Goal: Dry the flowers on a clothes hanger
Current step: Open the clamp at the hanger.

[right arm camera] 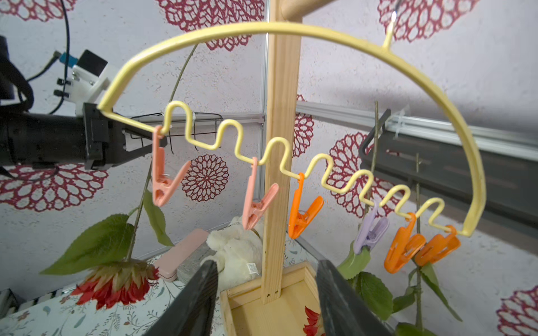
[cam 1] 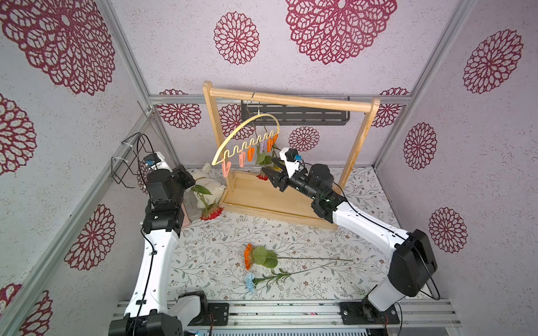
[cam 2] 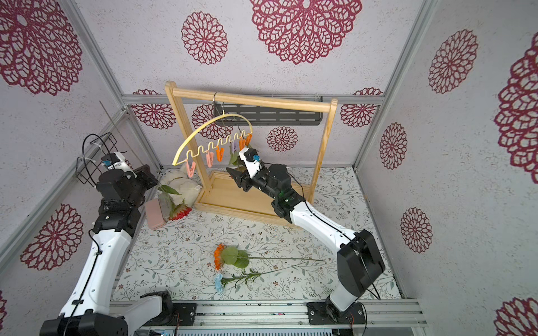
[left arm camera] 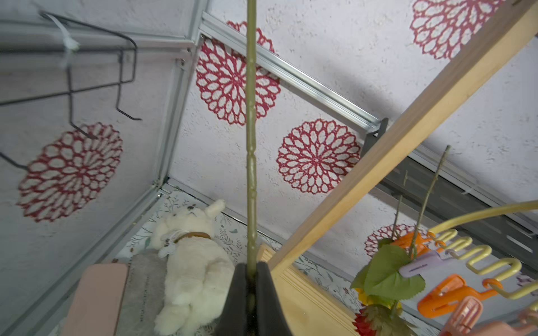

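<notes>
slipping of the stem (left arm camera: 251, 145) is the first danger: the left gripper (left arm camera: 252, 269) is pinched tight on this thin stem of one red flower (right arm camera: 116, 283), whose heavy head hangs down, so it may slide or turn. the clothes hanger (right arm camera: 233, 27) hangs free from the wooden rack (right arm camera: 281, 145) at 12 o'clock of the table (cam 1: 291, 241) and is tilted, so a push on the pink clothespin (right arm camera: 163, 186) could swing it away. the left arm reaches to 10 o'clock, near the hanger's low end; touching or not, i cannot tell. the right gripper (right arm camera: 266, 270) is half wide and empty, reaching from 4 o'clock toward the pins. two flowers (right arm camera: 369, 291) are clipped already; the orange flower (cam 1: 249, 256) and the light blue flower (cam 1: 249, 280) lie at 6 o'clock.
</notes>
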Robot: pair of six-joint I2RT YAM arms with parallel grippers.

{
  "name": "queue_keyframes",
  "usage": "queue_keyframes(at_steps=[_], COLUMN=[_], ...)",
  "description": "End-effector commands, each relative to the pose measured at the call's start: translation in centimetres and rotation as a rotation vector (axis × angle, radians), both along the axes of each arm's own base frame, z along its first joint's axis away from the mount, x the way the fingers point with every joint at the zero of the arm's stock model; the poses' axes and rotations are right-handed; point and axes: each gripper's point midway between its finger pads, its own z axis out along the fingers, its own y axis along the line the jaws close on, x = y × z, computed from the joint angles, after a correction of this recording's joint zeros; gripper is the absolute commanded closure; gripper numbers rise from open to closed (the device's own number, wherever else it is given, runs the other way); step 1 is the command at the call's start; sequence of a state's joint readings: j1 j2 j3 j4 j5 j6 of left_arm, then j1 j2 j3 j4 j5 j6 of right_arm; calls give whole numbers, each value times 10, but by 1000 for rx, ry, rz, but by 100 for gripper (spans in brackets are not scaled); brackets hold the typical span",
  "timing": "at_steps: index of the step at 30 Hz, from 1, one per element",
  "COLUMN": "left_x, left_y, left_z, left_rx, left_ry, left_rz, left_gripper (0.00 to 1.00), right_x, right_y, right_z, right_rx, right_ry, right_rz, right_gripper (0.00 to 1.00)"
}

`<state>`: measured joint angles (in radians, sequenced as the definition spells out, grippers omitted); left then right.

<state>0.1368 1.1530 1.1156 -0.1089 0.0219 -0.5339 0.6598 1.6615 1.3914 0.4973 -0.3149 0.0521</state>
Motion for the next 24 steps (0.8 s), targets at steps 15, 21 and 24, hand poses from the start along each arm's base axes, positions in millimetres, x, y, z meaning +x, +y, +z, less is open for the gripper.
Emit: queue_keyframes(at_steps=[15, 21, 24], left_x=[42, 57, 64], left_y=[-112, -128, -136], left_z=[7, -4, -4], left_rx=[-109, -123, -118], left_ry=[-176, -173, -185], left_rz=[-392, -423, -437], left_gripper=[100, 100, 100], right_x=[67, 73, 78], right_y=[42, 49, 53], right_z=[5, -1, -1], right_rx=[114, 116, 120], right_ry=[170, 173, 177], right_rz=[178, 195, 195], right_gripper=[36, 35, 33])
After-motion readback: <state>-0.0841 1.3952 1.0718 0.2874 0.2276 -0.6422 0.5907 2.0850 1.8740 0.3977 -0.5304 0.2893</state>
